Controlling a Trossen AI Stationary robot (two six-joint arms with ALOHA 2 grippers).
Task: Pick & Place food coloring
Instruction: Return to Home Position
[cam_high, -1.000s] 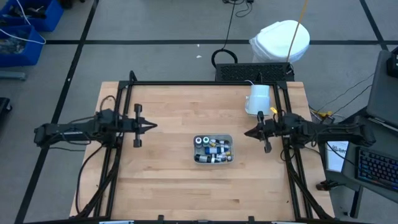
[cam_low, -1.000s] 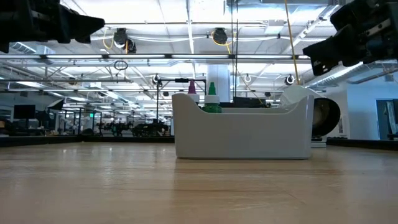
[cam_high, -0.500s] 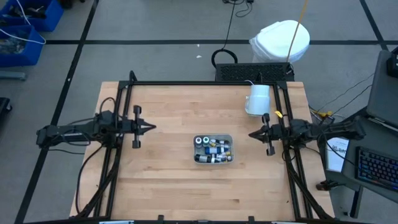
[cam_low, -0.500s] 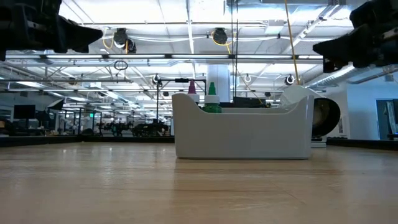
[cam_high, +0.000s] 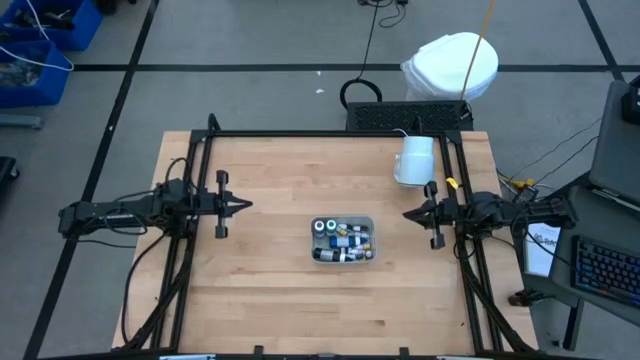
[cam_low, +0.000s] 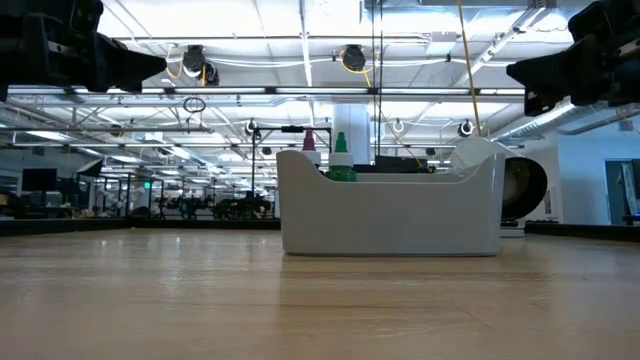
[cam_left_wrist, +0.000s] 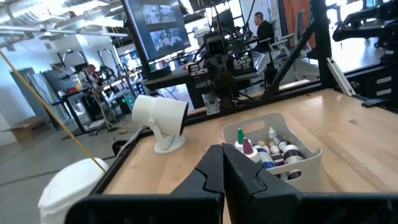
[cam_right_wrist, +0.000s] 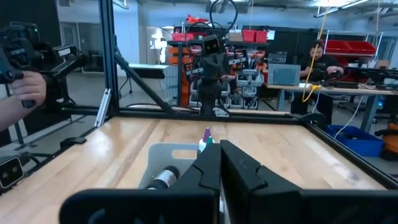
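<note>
The food coloring (cam_high: 342, 240) bottles lie bunched inside the pale bin (cam_low: 400, 220) at the centre of the high view, on the wooden counter (cam_high: 270, 290). At centre left, the left gripper (cam_high: 248, 203) hangs above the counter, its fingers (cam_left_wrist: 205, 171) pressed together on nothing. At centre right, the right gripper (cam_high: 405, 214) hangs likewise, its fingers (cam_right_wrist: 242, 171) closed and empty. A white lamp-like device (cam_high: 415, 160) sits at the counter's upper right.

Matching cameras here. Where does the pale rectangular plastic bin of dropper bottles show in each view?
High view: pale rectangular plastic bin at the table's centre.
Low view: mid-picture.
Left wrist view: just beyond the left end effector, here.
Right wrist view: just beyond the right end effector, here.
Shared landmark: purple-tipped dropper bottle inside, unclear from above.
</note>
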